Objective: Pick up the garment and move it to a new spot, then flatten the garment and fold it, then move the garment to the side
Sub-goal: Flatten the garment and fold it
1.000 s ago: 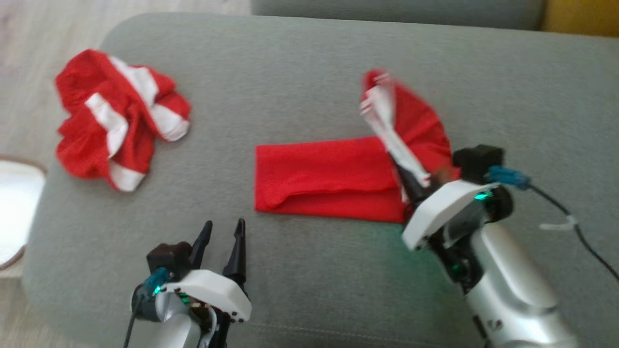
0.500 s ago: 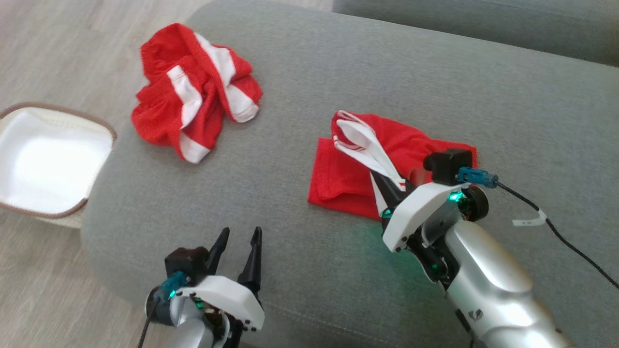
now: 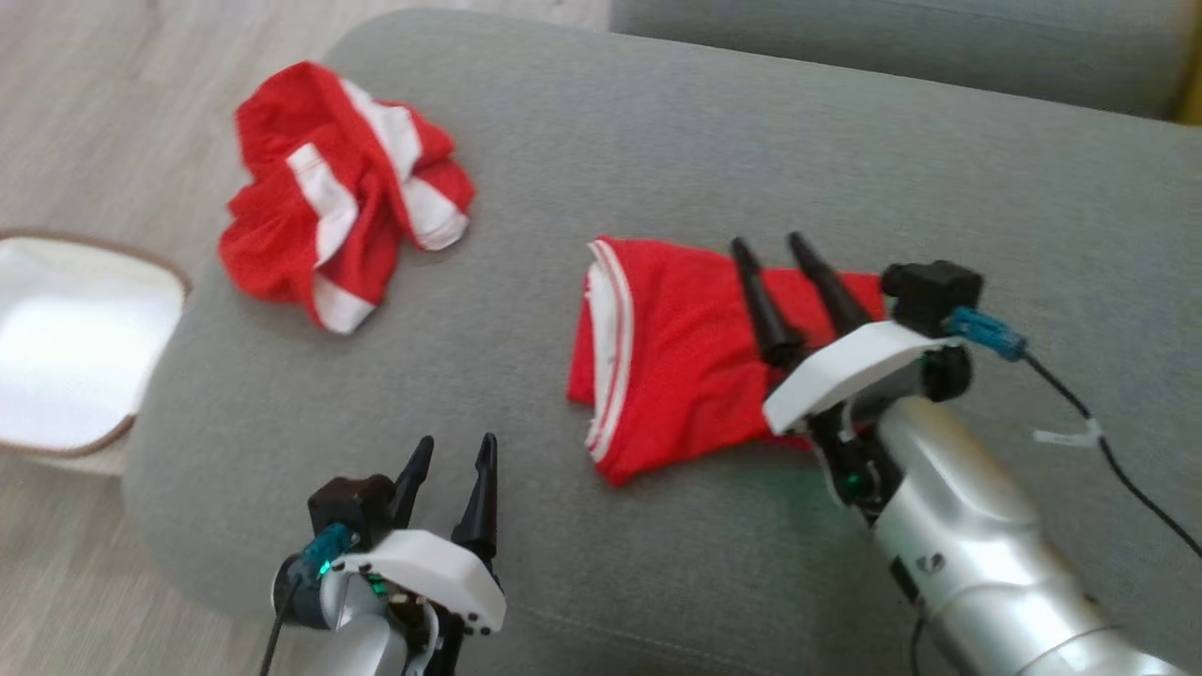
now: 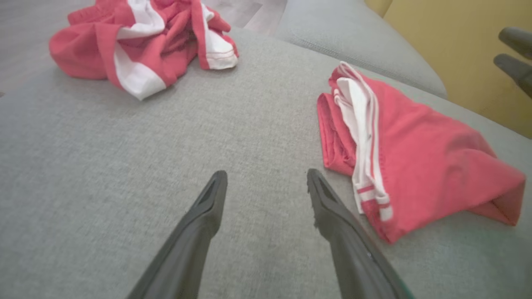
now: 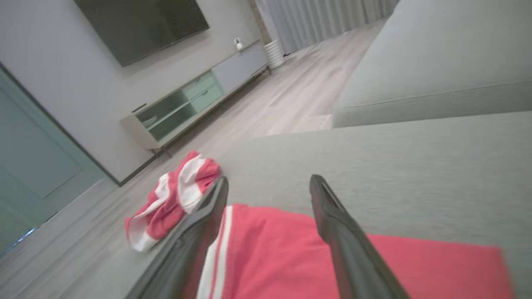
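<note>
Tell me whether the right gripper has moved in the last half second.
Yes. Against the crumpled garment, the right gripper has shifted up the head view and rightward, and has opened, releasing the folded garment.

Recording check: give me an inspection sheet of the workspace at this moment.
Surface: grey sofa cushion, fabric.
Job's things: folded red garment lying mid-cushion, white-striped edge toward the robot's left.
Clutter: crumpled red-and-white garment near the cushion's far left corner; white basket on the floor beside the sofa.
Pincers: left pincer open, holding nothing, near the cushion's front edge; right pincer open, over the folded garment, holding nothing.
Cables: black cable trails from the right wrist across the cushion.
Surroundings: wooden floor; low cabinet; wall screen.
</note>
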